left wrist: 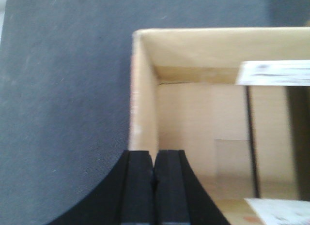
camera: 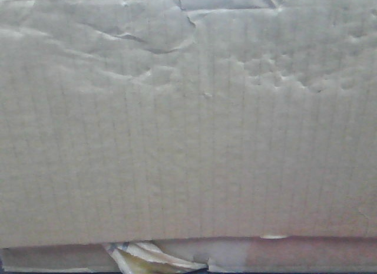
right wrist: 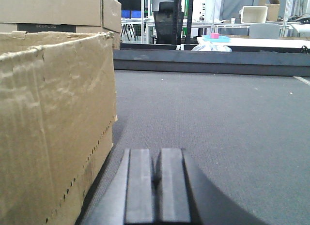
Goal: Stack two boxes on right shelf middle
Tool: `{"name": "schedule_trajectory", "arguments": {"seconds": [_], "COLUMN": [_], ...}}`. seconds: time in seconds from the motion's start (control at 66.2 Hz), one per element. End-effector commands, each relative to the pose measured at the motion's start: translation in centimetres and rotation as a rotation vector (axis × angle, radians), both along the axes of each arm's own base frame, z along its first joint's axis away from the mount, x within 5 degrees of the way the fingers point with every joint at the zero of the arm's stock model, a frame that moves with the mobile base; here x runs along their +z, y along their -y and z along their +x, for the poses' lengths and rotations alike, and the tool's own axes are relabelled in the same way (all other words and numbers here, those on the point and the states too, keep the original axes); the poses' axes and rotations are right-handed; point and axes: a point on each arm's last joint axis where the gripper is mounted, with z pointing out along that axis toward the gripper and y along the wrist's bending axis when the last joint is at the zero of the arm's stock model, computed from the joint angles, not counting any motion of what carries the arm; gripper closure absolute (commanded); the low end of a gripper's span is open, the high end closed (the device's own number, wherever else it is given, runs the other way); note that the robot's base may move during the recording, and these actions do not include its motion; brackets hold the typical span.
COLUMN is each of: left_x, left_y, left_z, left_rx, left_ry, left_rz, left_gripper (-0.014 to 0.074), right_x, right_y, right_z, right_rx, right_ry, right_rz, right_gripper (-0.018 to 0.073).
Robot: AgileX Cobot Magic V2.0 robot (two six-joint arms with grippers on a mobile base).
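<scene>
The tall box (camera: pixel 188 121) fills most of the front view, its wrinkled brown face so close that little else shows. Under its lower edge there is a strip of a second, shallow box (camera: pixel 294 256) with a curl of torn tape (camera: pixel 141 257). The tall box appears to sit on the shallow one, but I can't be sure of that from here.

In the right wrist view a dented carton wall (right wrist: pixel 53 128) stands on the dark tabletop (right wrist: pixel 218 138), with another carton (right wrist: pixel 58 9) behind it. The right gripper (right wrist: pixel 156 159) is just beside that wall on its right, low over the tabletop. It is clenched on nothing and pointing along the wall's length.

The left gripper (left wrist: pixel 154 159) is also closed tight. It sits right at the near end of the left wall of an open carton (left wrist: pixel 193 118), in line with that wall. No cardboard shows between its pads, though the contact spot is hidden beneath them. I reckon the left arm is the nearer one for taking hold.

I can't tell whether the wrist views show the same cartons as the front view. Metal shelving is visible only in the far background of the right wrist view. A white label (left wrist: pixel 273 72) inside the open carton is too blurred to read.
</scene>
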Motion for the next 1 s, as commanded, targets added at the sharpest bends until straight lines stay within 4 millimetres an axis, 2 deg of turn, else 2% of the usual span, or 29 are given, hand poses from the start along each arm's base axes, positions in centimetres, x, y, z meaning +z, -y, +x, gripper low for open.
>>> {"name": "schedule_trajectory", "arguments": {"seconds": [0.0,0.226,0.317,0.453,0.543,0.679,0.875,0.936,0.981], "left_x": [-0.1,-1.1,-1.7,-2.3,-2.9,-4.0,-6.0,-6.3,-6.4], "left_y": [-0.5,-0.9,-1.0,-1.1,-1.2,-1.4,-1.6,-1.7,-1.7], "left_z": [0.6,2.0,2.4,2.9,3.4,4.3,5.5,5.8,5.9], "left_rx": [0.015,0.018,0.019,0.019,0.019,0.02,0.02,0.02,0.02], "left_ry": [0.01,-0.006,-0.041,-0.061,-0.082,-0.13,-0.203,-0.214,-0.208], "left_rz": [-0.003,-0.006,-0.013,-0.017,-0.015,-0.031,-0.045,-0.05,-0.049], "left_gripper": [0.0707,0.0693,0.058,0.0335,0.0243,0.0253,0.0321,0.0365,0.0445], "right_x": [0.1,0.1,0.1,0.1,0.1,0.1,0.1,0.1,0.1], "right_y": [0.0,0.0,0.0,0.0,0.0,0.0,0.0,0.0,0.0], "right_z": [0.0,0.0,0.0,0.0,0.0,0.0,0.0,0.0,0.0], "right_rx": [-0.004,-0.004,-0.004,-0.004,-0.004,-0.004,-0.004,-0.004,-0.004], "right_ry": [0.019,0.019,0.019,0.019,0.019,0.019,0.019,0.019,0.019], "right_rz": [-0.005,-0.005,-0.005,-0.005,-0.005,-0.005,-0.005,-0.005,-0.005], "right_gripper": [0.0727,0.0727,0.0727,0.0727,0.0727,0.0727,0.0727,0.0727,0.0727]}}
